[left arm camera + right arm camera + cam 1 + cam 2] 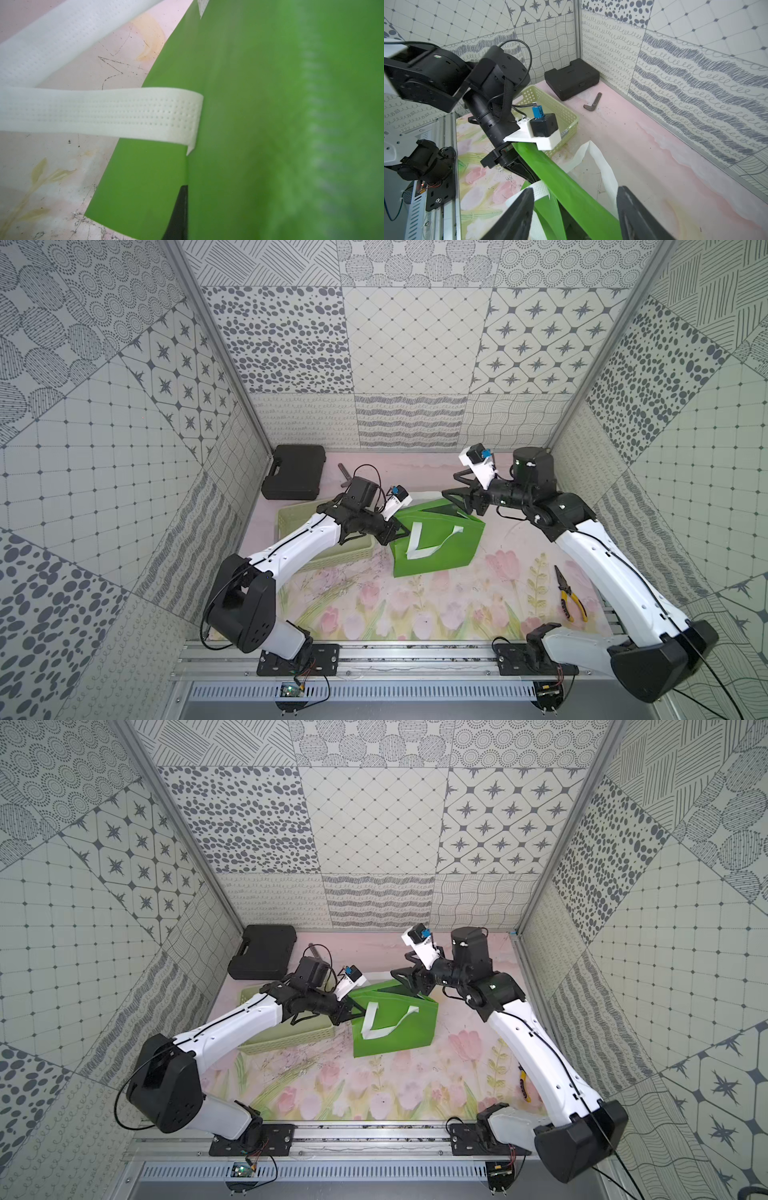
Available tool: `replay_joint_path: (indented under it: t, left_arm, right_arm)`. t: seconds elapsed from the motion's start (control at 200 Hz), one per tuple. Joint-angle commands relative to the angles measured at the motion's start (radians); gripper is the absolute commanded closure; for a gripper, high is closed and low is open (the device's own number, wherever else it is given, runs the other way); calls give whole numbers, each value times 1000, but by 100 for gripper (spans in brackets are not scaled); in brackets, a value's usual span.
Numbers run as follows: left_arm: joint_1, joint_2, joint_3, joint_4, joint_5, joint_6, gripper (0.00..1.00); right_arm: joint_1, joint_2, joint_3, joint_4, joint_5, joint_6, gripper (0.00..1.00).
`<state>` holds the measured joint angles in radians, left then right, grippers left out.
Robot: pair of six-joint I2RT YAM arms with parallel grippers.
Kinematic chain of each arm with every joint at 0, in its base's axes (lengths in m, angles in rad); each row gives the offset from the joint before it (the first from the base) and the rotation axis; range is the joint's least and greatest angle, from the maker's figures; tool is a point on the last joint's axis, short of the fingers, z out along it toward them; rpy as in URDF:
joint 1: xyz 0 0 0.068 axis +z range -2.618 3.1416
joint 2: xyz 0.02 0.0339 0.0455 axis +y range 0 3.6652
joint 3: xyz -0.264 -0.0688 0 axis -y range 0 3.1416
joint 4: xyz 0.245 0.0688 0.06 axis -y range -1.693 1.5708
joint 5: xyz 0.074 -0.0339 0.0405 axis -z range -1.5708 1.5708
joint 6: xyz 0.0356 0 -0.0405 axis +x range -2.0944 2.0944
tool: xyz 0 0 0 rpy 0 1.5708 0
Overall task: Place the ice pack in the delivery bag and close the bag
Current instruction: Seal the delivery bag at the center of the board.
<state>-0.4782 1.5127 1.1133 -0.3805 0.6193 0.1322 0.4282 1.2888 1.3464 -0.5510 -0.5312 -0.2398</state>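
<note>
The right tool [575, 190] hangs open and empty at the mouth of the delivery bag [436, 547] while the left tool [400, 529] pinches its rim; the ice pack shows nowhere, so it probably lies inside, with the task nearly done.

The delivery bag [436, 549] stands on the table [415, 605], basket [291, 518] just left, case [295, 470] behind the basket, pliers [571, 598] well right.

The flower-printed table [415, 605] carries a green delivery bag [436, 547] near its middle, a pale green basket [291, 516] just beside it, a black case [295, 472] in a far corner, a grey angled tool [593, 101] near that, and yellow-handled pliers [571, 599] well apart.
</note>
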Motion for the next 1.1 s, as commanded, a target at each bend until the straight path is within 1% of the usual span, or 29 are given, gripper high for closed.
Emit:
replay_joint_path:
  t: [0.0,0.11,0.27,0.36,0.485,0.535,0.6,0.645,0.805,0.93,1.025,1.096]
  left_arm:
    - [-15,-11,22,23,16,39,100]
    - [-17,-14,25,25,9,44,100]
    - [-28,-16,25,33,-7,45,100]
    - [-26,-11,26,34,-13,45,100]
    - [-27,-3,35,31,-31,49,100]
    - [-27,-2,37,29,-37,49,100]
    - [-26,-3,37,37,-42,49,100]
    - [-26,-2,37,40,-42,49,100]
    - [-26,8,42,47,-46,43,100]
    - [-26,15,44,56,-54,38,100]
    - [-23,16,45,60,-58,34,100]
    - [-22,17,46,62,-57,32,100]
  right_arm:
    - [17,96,62,-77,46,-37,34]
    - [18,193,140,-100,12,-25,38]
    - [34,301,224,-131,-20,-45,40]
    - [37,352,269,-182,-72,-56,40]
    - [38,356,271,-216,-144,-35,42]
    - [37,353,267,-238,-169,-30,47]
    - [38,353,256,-268,-199,-35,48]
    - [38,351,243,-273,-206,-28,51]
    - [39,345,224,-292,-262,-10,52]
    - [49,345,229,-314,-274,-14,55]
    - [62,349,229,-328,-265,-16,62]
    - [72,351,227,-339,-259,-17,62]
